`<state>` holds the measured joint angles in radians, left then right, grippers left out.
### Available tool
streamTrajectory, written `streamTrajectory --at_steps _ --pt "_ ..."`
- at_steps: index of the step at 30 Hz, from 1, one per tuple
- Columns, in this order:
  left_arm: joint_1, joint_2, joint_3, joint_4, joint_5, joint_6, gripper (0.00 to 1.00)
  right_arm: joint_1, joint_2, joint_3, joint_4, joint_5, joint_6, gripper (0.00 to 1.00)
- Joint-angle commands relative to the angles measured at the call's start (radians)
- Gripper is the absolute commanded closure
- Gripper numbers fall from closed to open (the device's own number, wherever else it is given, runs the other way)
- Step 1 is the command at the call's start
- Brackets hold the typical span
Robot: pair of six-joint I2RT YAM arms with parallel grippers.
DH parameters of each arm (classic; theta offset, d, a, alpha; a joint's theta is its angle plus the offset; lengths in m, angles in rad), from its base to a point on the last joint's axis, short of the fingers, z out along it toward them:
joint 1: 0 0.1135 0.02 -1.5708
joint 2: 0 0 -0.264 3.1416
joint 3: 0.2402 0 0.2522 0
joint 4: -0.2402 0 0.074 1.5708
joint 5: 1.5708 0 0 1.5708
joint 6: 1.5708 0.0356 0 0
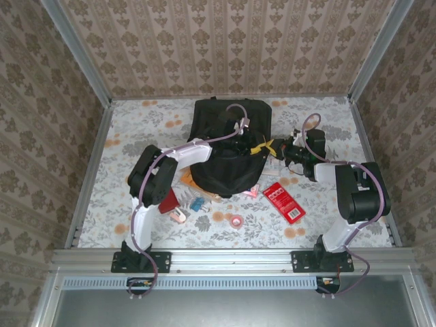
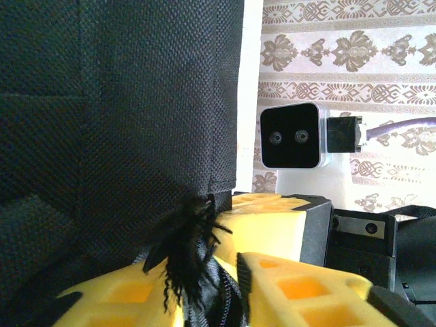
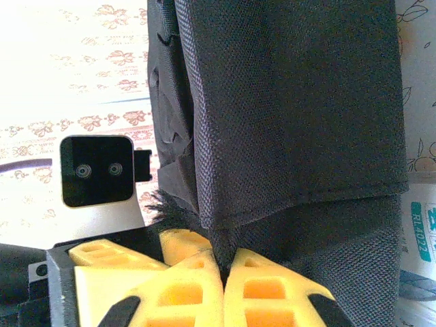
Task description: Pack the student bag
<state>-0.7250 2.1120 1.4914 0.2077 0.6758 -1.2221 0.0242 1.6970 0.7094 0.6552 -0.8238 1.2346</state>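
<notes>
Right wrist view is showing the right gripper [image 3: 221,262] pinching shut on a fold of the student bag [image 3: 293,102], probably holding its mouth up for loading. At the same edge of the bag the left gripper [image 2: 225,272] is straddling the frayed zip seam, though whether it is gripping I cannot tell. The bag is sitting on the flowered table [image 1: 136,122] with its inside hidden, while a red pack [image 1: 284,202] is lying just beside it, seemingly awaiting packing
</notes>
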Motion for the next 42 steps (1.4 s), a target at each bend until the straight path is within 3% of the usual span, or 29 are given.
streamTrajectory --at_steps 1,8,28,36,42 --pt "-0.001 0.018 -0.014 -0.021 -0.005 0.032 0.73 0.01 -0.03 0.008 0.05 -0.055 -0.001 1.0" --pt "0.0 0.019 -0.035 0.019 -0.005 0.025 1.0 0.008 -0.041 -0.005 0.047 -0.05 -0.007 1.0" --pt "0.063 -0.159 -0.276 0.104 -0.026 0.012 1.0 -0.013 -0.096 -0.016 -0.055 0.006 -0.077 1.0" --pt "0.068 -0.247 -0.305 0.036 -0.081 0.072 1.0 -0.013 -0.128 -0.017 -0.14 0.052 -0.133 1.0" --pt "0.061 -0.331 -0.324 -0.082 -0.132 0.145 1.0 -0.012 -0.187 0.024 -0.356 0.181 -0.202 1.0"
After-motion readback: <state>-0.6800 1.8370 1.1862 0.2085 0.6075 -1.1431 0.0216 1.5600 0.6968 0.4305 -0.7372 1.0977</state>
